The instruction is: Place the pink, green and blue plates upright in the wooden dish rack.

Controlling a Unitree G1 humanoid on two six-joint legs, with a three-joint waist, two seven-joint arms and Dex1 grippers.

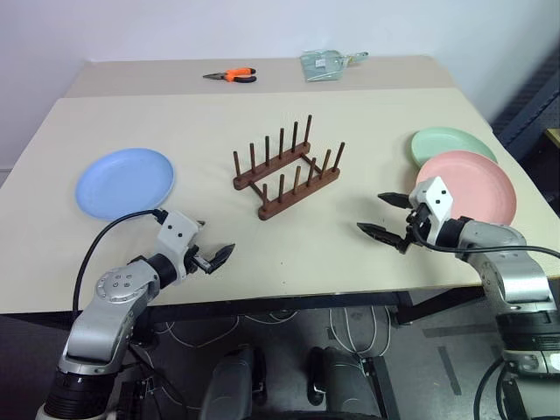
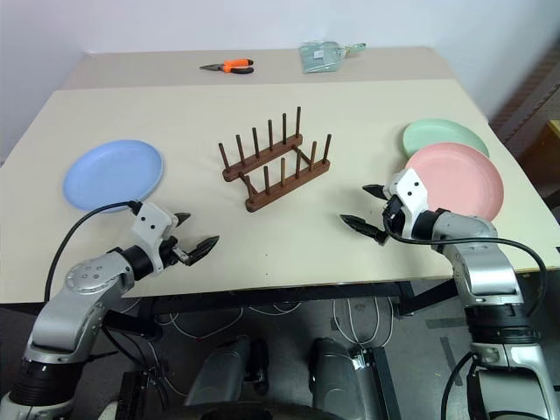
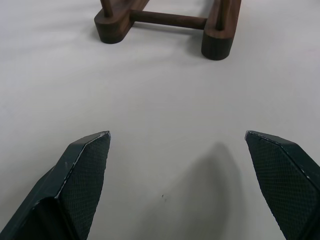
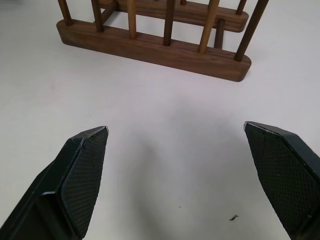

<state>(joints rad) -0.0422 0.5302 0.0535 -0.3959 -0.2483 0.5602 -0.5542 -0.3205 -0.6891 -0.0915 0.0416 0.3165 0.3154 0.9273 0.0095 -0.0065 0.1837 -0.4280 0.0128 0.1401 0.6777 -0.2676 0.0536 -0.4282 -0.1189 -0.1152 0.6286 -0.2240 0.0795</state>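
The wooden dish rack [image 1: 287, 170] stands empty at the middle of the table [image 1: 350, 114], its pegs upright. The blue plate [image 1: 124, 181] lies flat at the left. At the right the pink plate [image 1: 472, 185] lies flat, overlapping the near edge of the green plate [image 1: 451, 144] just behind it. The left pincer [image 1: 213, 254] hovers over the near left of the table, spread wide and holding nothing. The right pincer [image 1: 392, 215] hangs just beside the pink plate, also wide open and empty. Orange-handled pliers [image 1: 232, 76] and a greenish packet [image 1: 324, 65] lie at the far side.
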